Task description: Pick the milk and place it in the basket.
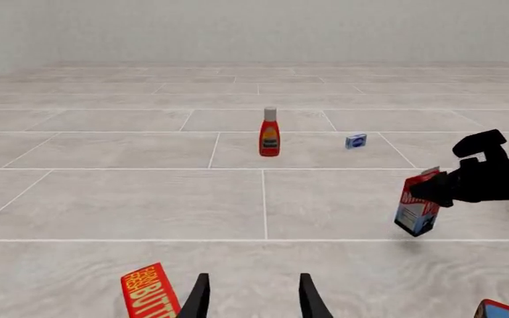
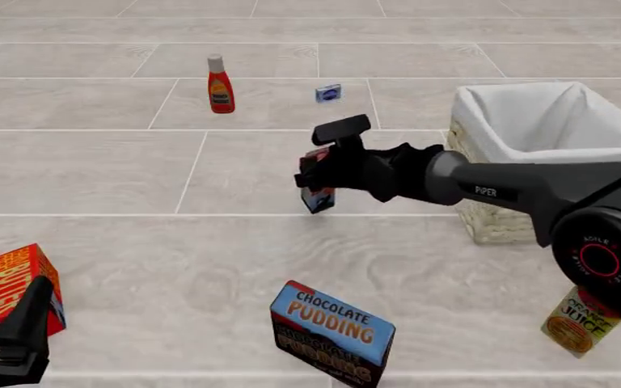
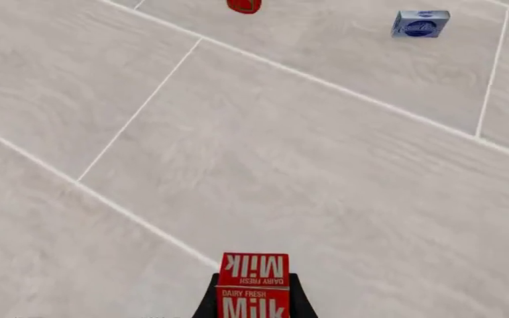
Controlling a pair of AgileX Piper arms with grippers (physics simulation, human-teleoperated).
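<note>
Front view: your right gripper [image 2: 322, 179] is clenched on the milk [image 2: 316, 196], 1 carton, held clear of the tabletop just left of the basket [image 2: 481, 121]. The carton's long axis is tilted, red gable end up and leaning away from you, blue-white base down and nearer you. 1 basket sits at right, white liner folded over its rim. Other items, 1 each: ketchup bottle [image 2: 220, 84] and small blue box [image 2: 329, 93] at the far side, butter box [image 2: 22, 284] near left, chocolate pudding box [image 2: 332, 327] near centre, orange juice carton [image 2: 581, 322] near right, partly behind the arm. Your left gripper [image 2: 9, 339] is low at near left beside the butter box; jaw state can't be told here.

Left wrist view: your left fingers [image 1: 197, 298] stand apart w/ nothing between them, i.e. released. The butter box [image 1: 150, 291] lies just beside them. The milk [image 1: 417, 205] hangs tilted in the right gripper [image 1: 431, 191], shadow on the tabletop below it. Ketchup bottle [image 1: 270, 132] is upright, blue box [image 1: 355, 140] near it.

Right wrist view: the milk [image 3: 252, 286] fills the gap between both fingers [image 3: 209, 301], its red "Milk" faces toward the lens. Blue box [image 3: 421, 24] is far ahead.
</note>
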